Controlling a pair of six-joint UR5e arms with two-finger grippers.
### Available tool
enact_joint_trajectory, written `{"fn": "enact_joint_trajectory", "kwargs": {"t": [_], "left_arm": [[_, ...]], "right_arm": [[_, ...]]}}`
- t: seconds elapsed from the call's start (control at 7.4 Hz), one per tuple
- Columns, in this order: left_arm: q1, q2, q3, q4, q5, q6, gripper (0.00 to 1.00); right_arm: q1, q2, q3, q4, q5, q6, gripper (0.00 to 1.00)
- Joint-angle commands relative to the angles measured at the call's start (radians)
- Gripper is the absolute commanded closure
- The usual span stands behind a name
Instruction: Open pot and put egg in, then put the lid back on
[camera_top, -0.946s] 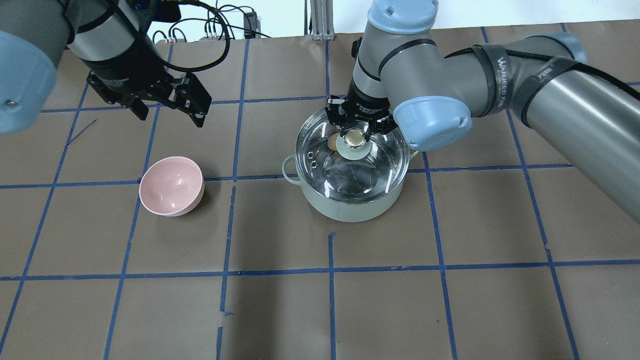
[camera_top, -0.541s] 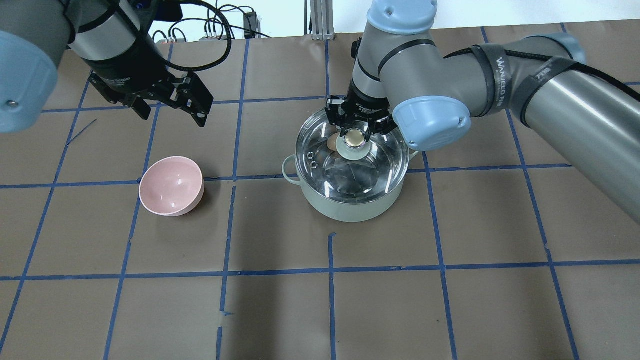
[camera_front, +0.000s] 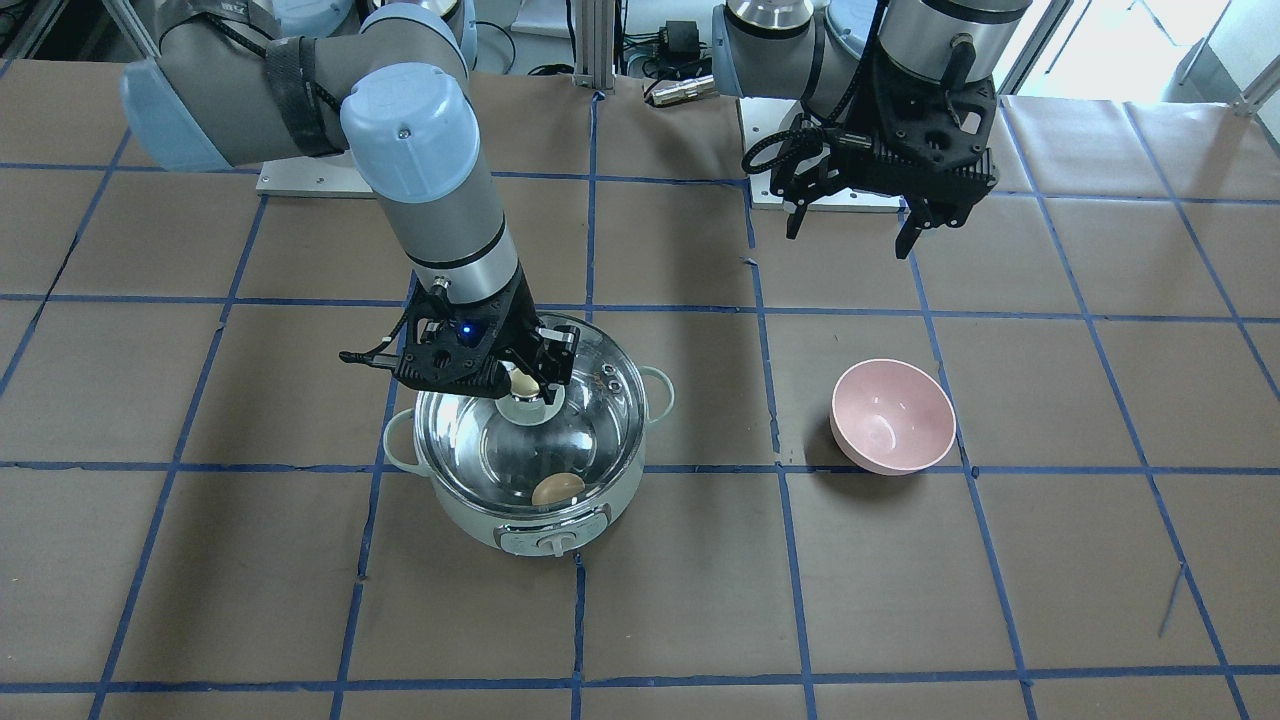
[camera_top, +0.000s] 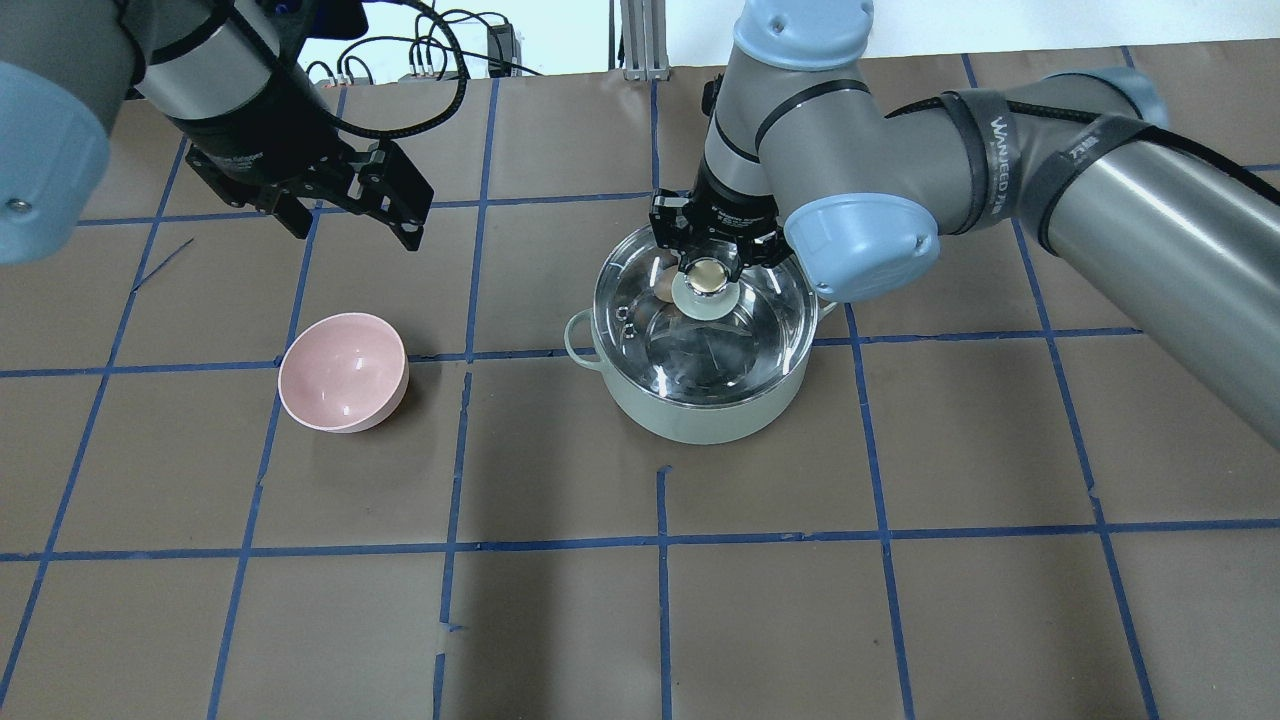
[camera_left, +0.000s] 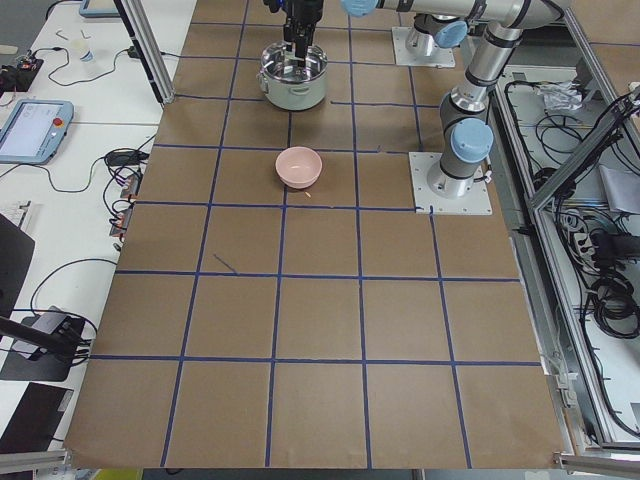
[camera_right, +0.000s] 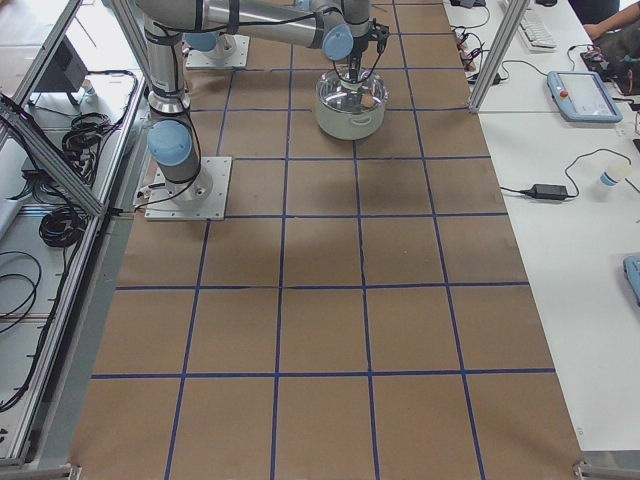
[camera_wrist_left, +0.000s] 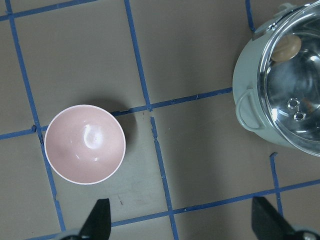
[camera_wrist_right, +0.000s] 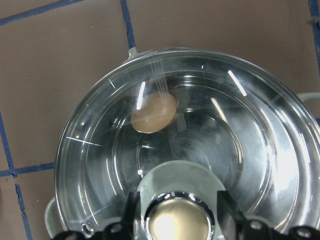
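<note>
Scanning from the left of the overhead view: black two-finger left gripper (camera_top: 355, 232), raised above the brown paper-covered table (camera_top: 900, 620) with its blue tape grid, jaws spread wide, nothing between them. In the left wrist view, only its two dark fingertips (camera_wrist_left: 97, 220) at the bottom edge, far apart, with bowl and pot below.

Below and slightly right of that gripper, round pale pink bowl (camera_top: 342, 372), upright on the table, hollow facing up, well apart from both gripper and pot.

Toward the middle, round pale mint-green cooking pot (camera_top: 700, 420) with shiny steel inside, one small loop handle (camera_top: 577, 335) pointing toward the bowl, control dial (camera_front: 553, 542) on the side away from the robot.

Over the pot's mouth, round clear glass domed lid (camera_top: 640, 335) with metal rim, two small steam holes (camera_top: 625, 315) on the bowl side. Full seating of the rim on the pot: cannot tell.

Inside the pot, under the glass, small light-brown oval egg (camera_front: 557, 489), lying on the steel floor against the wall on the dial side.

At the lid's centre, pale green knob with beige top (camera_top: 708, 282); right gripper (camera_top: 710, 265) pointing straight down on it, jaws on both sides and opening to let go of the knob, plain in the right wrist view with one finger (camera_wrist_right: 131, 215) at each flank.

Farthest right, grey right arm (camera_top: 1100, 200) with blue joint caps, reaching in across the table.
</note>
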Motion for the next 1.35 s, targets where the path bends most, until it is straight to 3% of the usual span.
{"fn": "enact_joint_trajectory", "kwargs": {"t": [0.0, 0.27, 0.41, 0.81, 1.22], "left_arm": [[-0.001, 0.000, -0.001, 0.000, 0.000, 0.001, 0.00], [-0.009, -0.002, -0.001, 0.001, -0.005, -0.002, 0.00], [-0.011, -0.002, -0.001, 0.000, -0.003, 0.000, 0.00], [-0.015, -0.002, 0.021, -0.017, 0.010, -0.028, 0.00], [-0.023, 0.000, 0.032, -0.082, 0.015, -0.155, 0.00]], "right_arm": [[0.000, 0.000, 0.000, 0.000, -0.002, -0.001, 0.27], [-0.027, -0.014, -0.021, 0.001, -0.014, -0.058, 0.23], [-0.066, -0.038, -0.031, 0.007, -0.017, -0.070, 0.14], [-0.217, -0.170, -0.017, 0.073, -0.024, -0.217, 0.04], [-0.233, -0.256, -0.015, 0.237, -0.161, -0.299, 0.00]]}}
